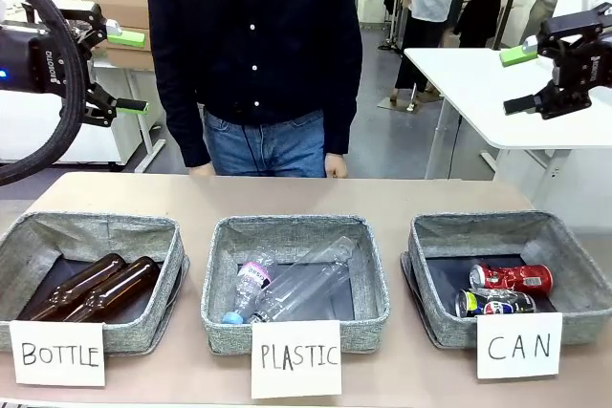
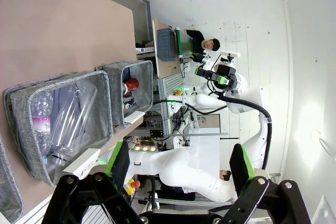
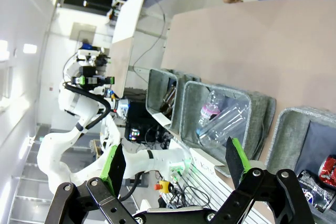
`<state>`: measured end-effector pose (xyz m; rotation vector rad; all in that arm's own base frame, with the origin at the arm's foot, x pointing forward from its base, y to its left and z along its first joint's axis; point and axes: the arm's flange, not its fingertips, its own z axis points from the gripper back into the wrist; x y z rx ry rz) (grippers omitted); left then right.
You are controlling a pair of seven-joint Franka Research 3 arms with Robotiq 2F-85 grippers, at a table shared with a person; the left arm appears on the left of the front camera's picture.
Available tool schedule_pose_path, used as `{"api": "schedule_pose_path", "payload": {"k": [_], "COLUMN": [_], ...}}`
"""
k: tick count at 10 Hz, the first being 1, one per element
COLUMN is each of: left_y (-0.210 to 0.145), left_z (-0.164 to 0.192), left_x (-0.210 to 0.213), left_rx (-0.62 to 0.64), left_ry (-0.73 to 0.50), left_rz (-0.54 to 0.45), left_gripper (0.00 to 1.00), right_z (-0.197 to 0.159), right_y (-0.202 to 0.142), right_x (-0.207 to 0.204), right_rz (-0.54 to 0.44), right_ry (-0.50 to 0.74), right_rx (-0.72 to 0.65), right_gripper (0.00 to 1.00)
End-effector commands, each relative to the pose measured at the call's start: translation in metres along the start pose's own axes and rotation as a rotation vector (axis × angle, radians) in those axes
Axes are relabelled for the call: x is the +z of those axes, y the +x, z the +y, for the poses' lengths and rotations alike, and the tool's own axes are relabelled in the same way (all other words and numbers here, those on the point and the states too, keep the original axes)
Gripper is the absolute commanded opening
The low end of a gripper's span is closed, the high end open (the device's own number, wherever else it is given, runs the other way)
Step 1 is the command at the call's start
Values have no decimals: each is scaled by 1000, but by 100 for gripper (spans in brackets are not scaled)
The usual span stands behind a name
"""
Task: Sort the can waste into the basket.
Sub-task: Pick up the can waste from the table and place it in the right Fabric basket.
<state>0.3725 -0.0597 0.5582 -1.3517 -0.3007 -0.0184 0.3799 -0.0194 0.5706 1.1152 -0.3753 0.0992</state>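
In the front view, 3 grey fabric baskets stand in a row along the lower part of the frame on the tan surface [image 1: 382, 193], each with a handwritten white sign at its near wall. The basket [image 1: 574, 265] at lower right carries the sign "CAN" [image 1: 519, 345] and holds the 2 cans: the red can [image 1: 513, 278] lies on its side on the dark floor, and the dark blue and silver can [image 1: 495, 304] lies just in front of it, touching or nearly so. The middle basket [image 1: 287, 231], signed "PLASTIC", holds clear plastic bottles [image 1: 296, 289]; the left basket [image 1: 96, 231], signed "BOTTLE", holds 2 brown glass bottles [image 1: 91, 289] side by side. The left gripper [image 1: 129, 72] hangs in the air at upper left of the frame, well above the baskets, its green-padded fingers spread wide with nothing between them. The right gripper [image 1: 519, 78] hangs at upper right, its fingers likewise wide apart and empty. A person in a dark shirt and jeans stands at the far edge of the surface, upper centre, with a hand [image 1: 336, 167] by the edge.
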Motion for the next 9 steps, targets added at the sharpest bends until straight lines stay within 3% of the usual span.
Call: {"api": "schedule_pose_path", "payload": {"k": [1,9], "left_y": [2,2], "left_z": [-2,-2], "left_x": [1,1], "left_rx": [-9,-9], "left_ry": [-9,-9], "left_rz": [-3,-3], "left_gripper": [100,100], "right_z": [1,1], "right_y": [0,0], "right_x": [-2,-2], "right_rz": [3,3], "right_ry": [2,2], "right_rx": [21,21], "right_gripper": [100,100]}}
